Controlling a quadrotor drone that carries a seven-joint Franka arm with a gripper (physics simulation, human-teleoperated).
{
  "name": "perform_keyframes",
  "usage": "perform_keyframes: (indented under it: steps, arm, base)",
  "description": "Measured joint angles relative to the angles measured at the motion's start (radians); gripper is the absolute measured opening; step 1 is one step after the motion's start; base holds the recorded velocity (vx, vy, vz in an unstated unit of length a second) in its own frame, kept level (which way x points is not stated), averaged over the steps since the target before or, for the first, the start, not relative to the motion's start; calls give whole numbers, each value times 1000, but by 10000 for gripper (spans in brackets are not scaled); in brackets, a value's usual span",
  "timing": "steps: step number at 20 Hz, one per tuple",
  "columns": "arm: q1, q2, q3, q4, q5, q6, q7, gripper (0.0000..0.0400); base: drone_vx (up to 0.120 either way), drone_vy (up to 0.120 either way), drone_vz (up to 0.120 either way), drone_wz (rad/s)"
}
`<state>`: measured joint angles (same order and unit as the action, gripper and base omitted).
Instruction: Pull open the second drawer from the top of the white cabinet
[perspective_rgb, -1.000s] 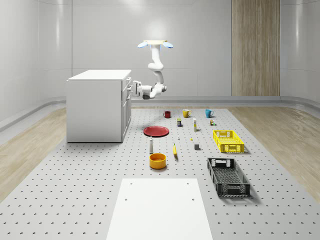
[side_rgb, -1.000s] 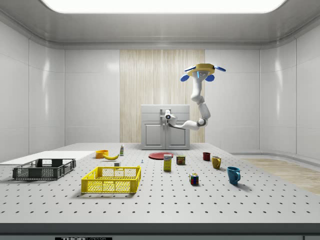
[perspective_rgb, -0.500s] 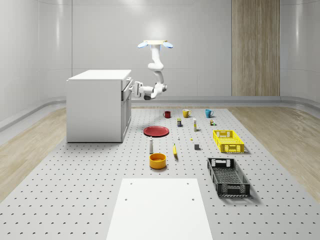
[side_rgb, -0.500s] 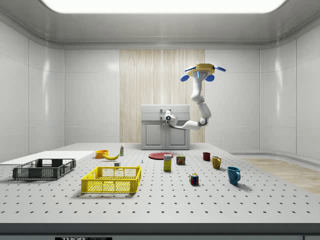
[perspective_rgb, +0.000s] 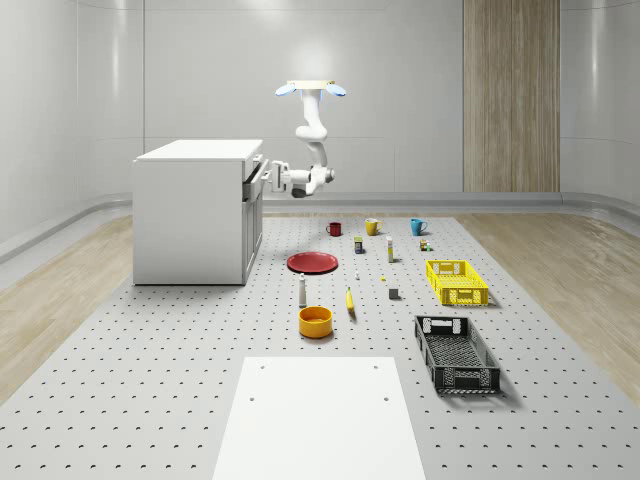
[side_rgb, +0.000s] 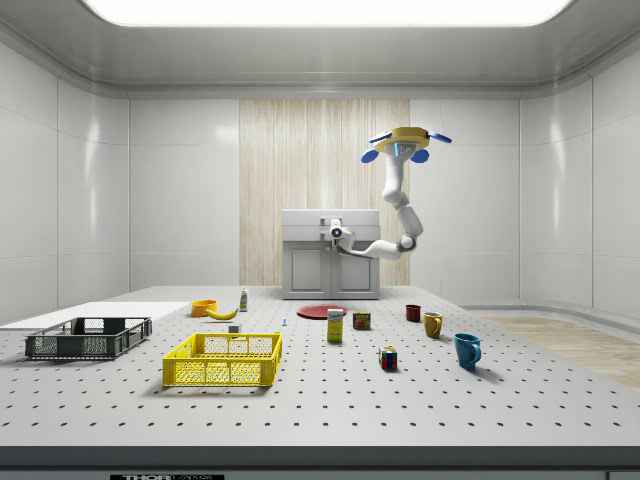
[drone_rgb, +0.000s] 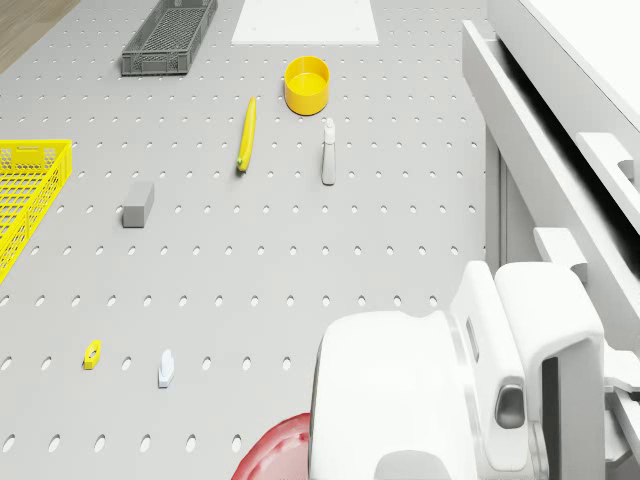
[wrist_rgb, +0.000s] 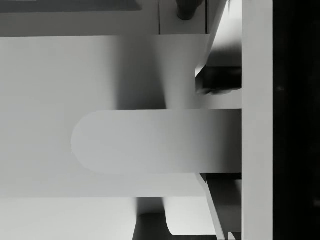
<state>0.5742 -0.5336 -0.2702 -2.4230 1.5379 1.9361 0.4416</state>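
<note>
The white cabinet (perspective_rgb: 190, 215) stands on the pegboard floor at the whole-scene view's left. An upper drawer (perspective_rgb: 256, 174) juts a little out of its front; in the drone view its front panel (drone_rgb: 540, 150) stands proud of the cabinet. My drone (perspective_rgb: 311, 90) hovers in the air in front of the cabinet, higher than its top, with the arm bent down toward it. The gripper (perspective_rgb: 271, 176) is at the drawer front, shut on the drawer handle (wrist_rgb: 150, 147), which runs across the wrist view. In the side view the gripper (side_rgb: 332, 232) is seen against the cabinet (side_rgb: 330, 270).
A red plate (perspective_rgb: 313, 262) lies on the floor below the arm. A small bottle (perspective_rgb: 302, 291), a banana (perspective_rgb: 350, 300) and an orange bowl (perspective_rgb: 315, 321) sit nearer the camera. Three mugs (perspective_rgb: 372, 227) and a yellow crate (perspective_rgb: 457, 282) lie further off, a black crate (perspective_rgb: 456, 353) and a white sheet (perspective_rgb: 320, 415) nearer still.
The gripper has drawn slightly away from the cabinet, and the drawer has slid out with it. The drone has kept its place.
</note>
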Motion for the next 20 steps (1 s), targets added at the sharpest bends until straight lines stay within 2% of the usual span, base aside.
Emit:
perform_keyframes:
  steps: [2,4,6,8,10,14,15,17,20]
  arm:
    - [-11,-7,-8,-5,-12,-14,8,160]
    - [-20,-28,-11,8,-58,-19,105,263]
    - [-24,-33,-26,1,-70,-31,79,235]
    - [-31,-28,-43,-16,-61,-49,13,189]
    - [-38,-32,-52,-19,-63,-62,10,158]
    - [-51,-38,-66,-22,-77,-82,20,156]
    - [-54,-32,-74,-32,-72,-92,-33,143]
    - [-65,-39,-85,-32,-83,-107,-22,126]
    - [-79,-50,-106,-31,-112,-132,14,139]
  base:
    - [0,0,0,0]
    - [0,0,0,0]
    - [0,0,0,0]
    - [0,0,0,0]
    - [0,0,0,0]
    - [0,0,0,0]
    - [0,0,0,0]
    - [0,0,0,0]
    - [0,0,0,0]
